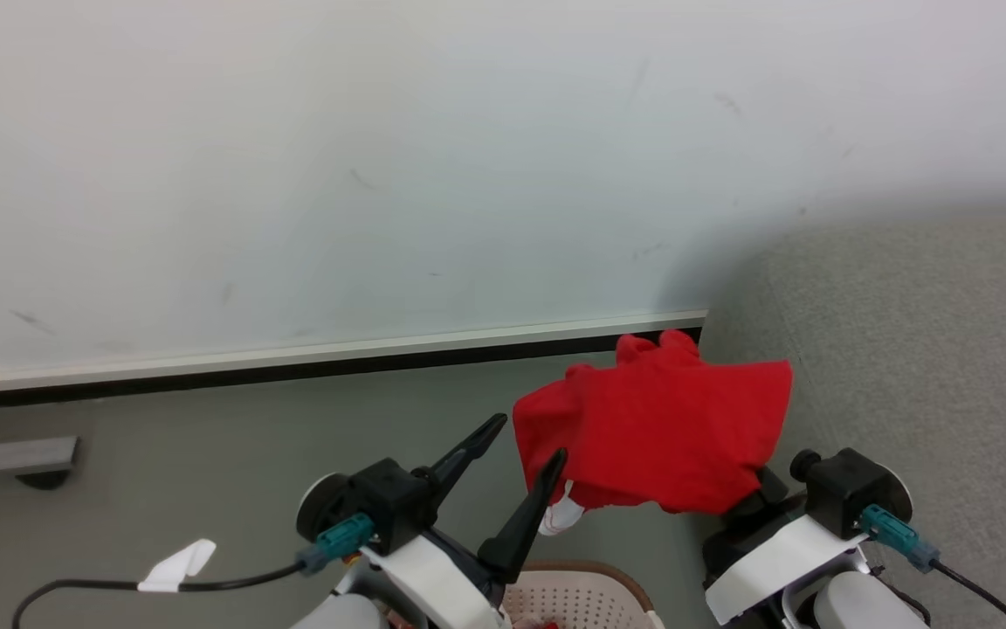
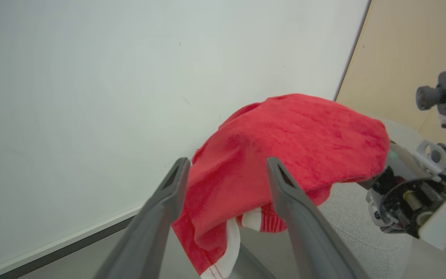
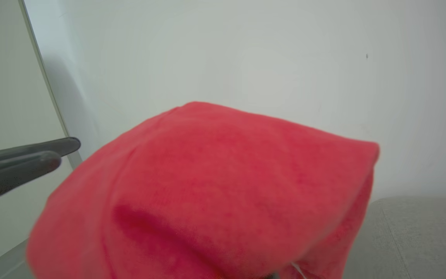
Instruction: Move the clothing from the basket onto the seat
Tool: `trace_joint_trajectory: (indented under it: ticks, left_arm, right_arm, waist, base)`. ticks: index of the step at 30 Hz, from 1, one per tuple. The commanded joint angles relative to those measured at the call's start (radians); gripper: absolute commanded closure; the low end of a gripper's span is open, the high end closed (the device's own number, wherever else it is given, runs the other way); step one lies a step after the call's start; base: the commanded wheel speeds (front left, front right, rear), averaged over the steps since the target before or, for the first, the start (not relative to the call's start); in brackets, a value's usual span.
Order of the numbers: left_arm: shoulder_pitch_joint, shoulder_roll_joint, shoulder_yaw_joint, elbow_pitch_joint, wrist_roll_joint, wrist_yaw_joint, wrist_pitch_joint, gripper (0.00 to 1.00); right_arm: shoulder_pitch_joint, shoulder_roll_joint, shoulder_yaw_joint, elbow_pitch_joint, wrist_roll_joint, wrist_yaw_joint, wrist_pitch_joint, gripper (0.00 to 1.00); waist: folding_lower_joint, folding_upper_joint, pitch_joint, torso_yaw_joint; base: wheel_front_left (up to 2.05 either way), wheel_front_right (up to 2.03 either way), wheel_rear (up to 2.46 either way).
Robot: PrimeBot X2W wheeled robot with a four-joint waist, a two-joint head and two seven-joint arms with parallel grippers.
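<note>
Carrying step: the red clothing [image 1: 660,428] hangs aloft between basket [image 1: 590,594] and grey sofa [image 1: 922,349], draped over the right end effector [image 1: 758,496], whose grip I cannot tell. The left end effector [image 1: 529,438] is spread, empty. Next: swing rightward over the sofa and release.

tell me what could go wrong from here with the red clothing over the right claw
1. The clothing drapes over the right claw, whose fingers are hidden, so the hold may be loose; it could slide off onto the floor short of the seat.
2. A white striped part hangs low near the open left claw and might snag on it.
</note>
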Motion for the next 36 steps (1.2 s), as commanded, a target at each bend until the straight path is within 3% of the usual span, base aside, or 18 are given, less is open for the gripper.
trace_joint_trajectory:
  ticks: [1,8,22,36]
  left_arm:
    - [0.013,0.002,0.002,-0.001,0.017,0.000,-0.003,0.00]
    - [0.018,0.001,0.026,-0.008,0.054,0.001,-0.008,0.00]
    - [0.023,-0.015,0.072,0.001,0.142,-0.042,-0.008,0.00]
    - [0.023,-0.047,0.100,0.037,0.201,-0.090,-0.008,0.00]
  right_arm:
    - [0.004,-0.007,-0.008,-0.005,-0.010,-0.002,0.000,1.00]
    - [0.004,-0.029,-0.070,-0.039,-0.028,-0.002,0.000,1.00]
    - [0.016,-0.026,-0.186,-0.109,-0.062,-0.002,0.000,1.00]
    - [0.023,-0.013,-0.233,-0.149,-0.066,-0.002,0.000,1.00]
  waist:
    - [0.0000,0.0000,0.008,-0.026]
    - [0.0000,0.0000,0.030,-0.125]
    - [0.0000,0.0000,0.087,-0.292]
    - [0.0000,0.0000,0.127,-0.381]
  base:
    - [0.00,0.00,0.00]
    - [0.00,0.00,0.00]
    - [0.00,0.00,0.00]
    - [0.00,0.00,0.00]
